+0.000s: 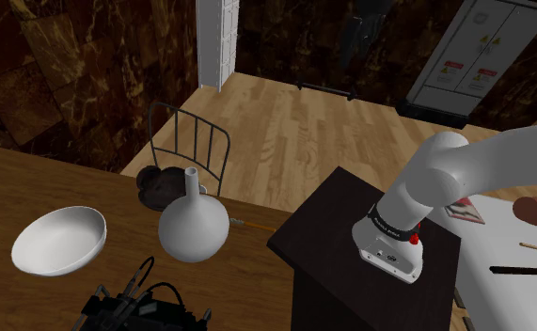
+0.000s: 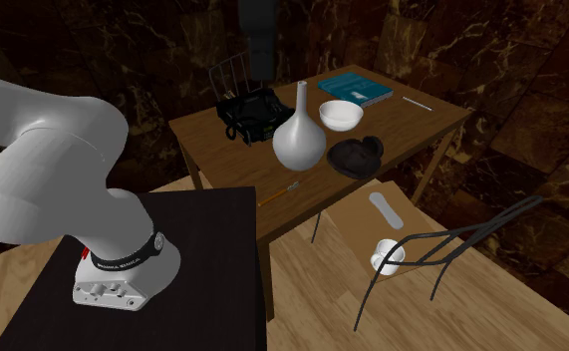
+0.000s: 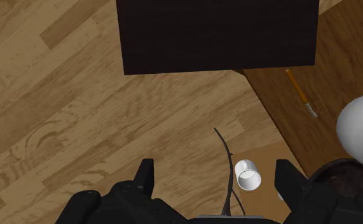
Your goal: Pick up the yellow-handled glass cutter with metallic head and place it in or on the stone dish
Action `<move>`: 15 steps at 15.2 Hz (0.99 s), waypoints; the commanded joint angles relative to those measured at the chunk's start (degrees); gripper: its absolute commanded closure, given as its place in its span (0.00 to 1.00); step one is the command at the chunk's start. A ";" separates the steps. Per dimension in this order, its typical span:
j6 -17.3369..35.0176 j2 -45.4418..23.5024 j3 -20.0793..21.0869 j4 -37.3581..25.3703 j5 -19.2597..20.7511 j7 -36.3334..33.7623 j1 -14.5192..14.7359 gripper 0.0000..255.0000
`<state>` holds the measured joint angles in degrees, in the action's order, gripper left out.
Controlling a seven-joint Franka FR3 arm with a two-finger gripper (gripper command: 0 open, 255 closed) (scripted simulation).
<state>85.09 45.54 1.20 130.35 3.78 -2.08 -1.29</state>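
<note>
Yellow-handled glass cutter with metallic head (image 3: 299, 93) lay at the edge of the brown wooden table (image 3: 342, 60), well apart from the all-black two-finger gripper (image 3: 217, 181). Its fingers (image 3: 145, 180) stood apart, grasping nothing.

All three views are dim. The marbled walls (image 1: 78, 85) sit almost black, the plank floor (image 1: 285, 122) is brightest, and the white vase (image 1: 193, 226) reads grey.

1 wooden table (image 2: 433, 122), 1 white vase (image 2: 299, 143), 1 white bowl (image 2: 340, 114), 1 dark stone dish (image 2: 357, 157), 1 teal book (image 2: 360, 88), 1 black wire basket (image 2: 250, 112), 1 yellow-handled glass cutter (image 3: 295, 86), 2 wire-backed chairs (image 2: 344, 227), 1 white mug (image 2: 386, 256).
</note>
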 commanded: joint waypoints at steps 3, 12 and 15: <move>3.40 0.17 0.75 3.53 -0.70 0.02 0.94 0.00; 19.70 -2.57 4.63 16.83 -3.94 0.19 5.53 0.00; 25.63 -4.96 6.11 20.25 -5.01 0.22 7.16 0.00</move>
<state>108.71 41.40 6.58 149.55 -0.70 -1.62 5.17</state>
